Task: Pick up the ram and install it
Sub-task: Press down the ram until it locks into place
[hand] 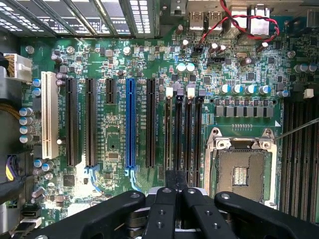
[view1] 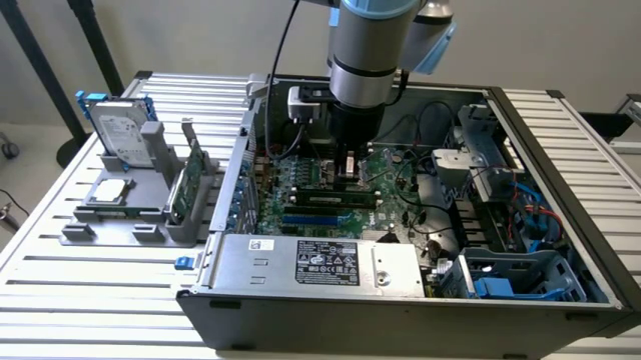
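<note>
Gripper (hand: 175, 191) is down inside the open grey computer case (view1: 401, 315), jaws drawn fully together; in the wrist view the black fingers (hand: 164, 209) meet over the near end of the black memory slots (hand: 184, 134). Nothing is pinched between them; no board edge shows past the fingertips. The ram, a long thin dark-green circuit stick with black chips (view1: 331, 199), stands upright in a memory slot on the green motherboard (hand: 114, 144) in the exterior view, just in front of the gripper's column and apart from it. Beside the slots sit the bare silver processor socket (hand: 241, 169) on one side and the blue expansion slot (hand: 130, 122) and white expansion slot (hand: 49, 114) on the other. Outward again: silver power supply box with label (view1: 320, 262) at the case's front wall; on the slatted metal tabletop (view1: 100, 300) to the exterior view's left, a grey holder rack (view1: 130, 217) carries a silver hard drive (view1: 120, 135) and a taller green card with bracket (view1: 195, 172). Judgement: a good pickup needs the fingers square on the stick's long edges near mid-length, clear of the chips, and a level lift; seating wants the notch lined with the slot key, end latches open, pressure straight down.
</note>
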`<state>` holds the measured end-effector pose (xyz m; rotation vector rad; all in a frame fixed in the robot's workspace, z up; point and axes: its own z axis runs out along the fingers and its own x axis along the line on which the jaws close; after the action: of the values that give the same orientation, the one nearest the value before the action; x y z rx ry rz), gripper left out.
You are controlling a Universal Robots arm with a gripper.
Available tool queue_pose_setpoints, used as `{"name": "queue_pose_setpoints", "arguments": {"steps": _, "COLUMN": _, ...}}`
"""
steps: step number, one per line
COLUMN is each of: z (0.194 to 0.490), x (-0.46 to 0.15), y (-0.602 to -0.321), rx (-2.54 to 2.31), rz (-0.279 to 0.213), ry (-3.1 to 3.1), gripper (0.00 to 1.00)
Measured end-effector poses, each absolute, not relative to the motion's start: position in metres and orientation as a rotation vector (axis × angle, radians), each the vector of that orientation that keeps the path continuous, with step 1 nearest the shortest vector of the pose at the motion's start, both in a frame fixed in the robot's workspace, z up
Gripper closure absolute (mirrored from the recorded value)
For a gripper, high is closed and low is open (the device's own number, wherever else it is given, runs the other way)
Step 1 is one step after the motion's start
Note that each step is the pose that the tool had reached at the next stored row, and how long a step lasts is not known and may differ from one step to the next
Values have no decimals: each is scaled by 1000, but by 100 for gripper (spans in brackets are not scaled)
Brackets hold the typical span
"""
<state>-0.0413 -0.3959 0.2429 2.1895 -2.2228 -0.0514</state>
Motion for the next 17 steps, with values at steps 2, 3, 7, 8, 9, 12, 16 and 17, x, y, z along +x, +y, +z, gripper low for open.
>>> {"name": "queue_pose_setpoints", "arguments": {"steps": 2, "z": 243, "x": -41, "y": -396, "rx": 2189, "rz": -51, "ry": -2223, "gripper": 89}}
{"name": "queue_pose_setpoints", "arguments": {"steps": 3, "z": 243, "x": -41, "y": -396, "rx": 2189, "rz": -51, "ry": -2223, "gripper": 89}}
{"name": "queue_pose_setpoints", "arguments": {"steps": 7, "z": 242, "x": -41, "y": -396, "rx": 2194, "rz": -53, "ry": -2226, "gripper": 89}}
{"name": "queue_pose_setpoints", "arguments": {"steps": 8, "z": 241, "x": -41, "y": -396, "rx": 2197, "rz": -52, "ry": -2229, "gripper": 89}}
{"name": "queue_pose_setpoints", "arguments": {"steps": 9, "z": 240, "x": -41, "y": -396, "rx": 2199, "rz": -52, "ry": -2230, "gripper": 89}}
{"name": "queue_pose_setpoints", "arguments": {"steps": 12, "z": 239, "x": -41, "y": -397, "rx": 2200, "rz": -52, "ry": -2232, "gripper": 89}}
{"name": "queue_pose_setpoints", "arguments": {"steps": 16, "z": 238, "x": -41, "y": -398, "rx": 2200, "rz": -52, "ry": -2232, "gripper": 89}}
{"name": "queue_pose_setpoints", "arguments": {"steps": 17, "z": 237, "x": -41, "y": -398, "rx": 2200, "rz": -52, "ry": -2232, "gripper": 89}}
